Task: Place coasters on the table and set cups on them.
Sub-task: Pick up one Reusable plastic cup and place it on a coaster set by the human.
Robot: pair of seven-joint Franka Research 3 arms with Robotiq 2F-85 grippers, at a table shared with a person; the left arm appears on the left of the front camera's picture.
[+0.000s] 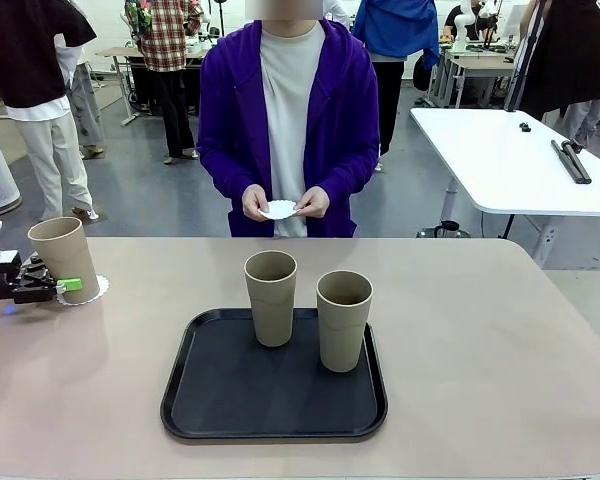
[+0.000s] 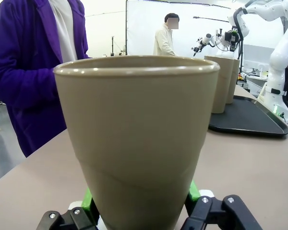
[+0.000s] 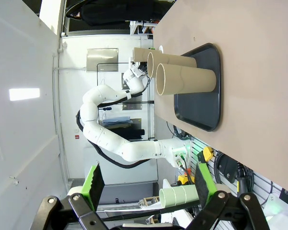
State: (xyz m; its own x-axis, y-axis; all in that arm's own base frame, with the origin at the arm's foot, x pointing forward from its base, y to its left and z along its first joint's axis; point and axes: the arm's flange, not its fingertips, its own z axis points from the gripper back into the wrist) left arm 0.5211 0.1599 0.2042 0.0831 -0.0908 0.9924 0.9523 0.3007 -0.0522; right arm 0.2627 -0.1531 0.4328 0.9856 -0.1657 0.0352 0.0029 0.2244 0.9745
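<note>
You've got three tan tapered cups, no handles, all upright with mouths up. The left cup [image 1: 65, 258] stands near the left edge of the beige table [image 1: 480, 350], on a white lacy coaster [image 1: 90, 293] whose scalloped rim pokes out past the cup's base. A faint ridge runs round the cup's middle. The middle cup [image 1: 271, 298] and right cup [image 1: 343, 320] stand on the black tray [image 1: 230, 400] at table centre, close together but not touching, the right one nearer you. A second coaster [image 1: 278, 209] is off the table, held flat in the person's hands [image 1: 255, 203] at the far side.
</note>
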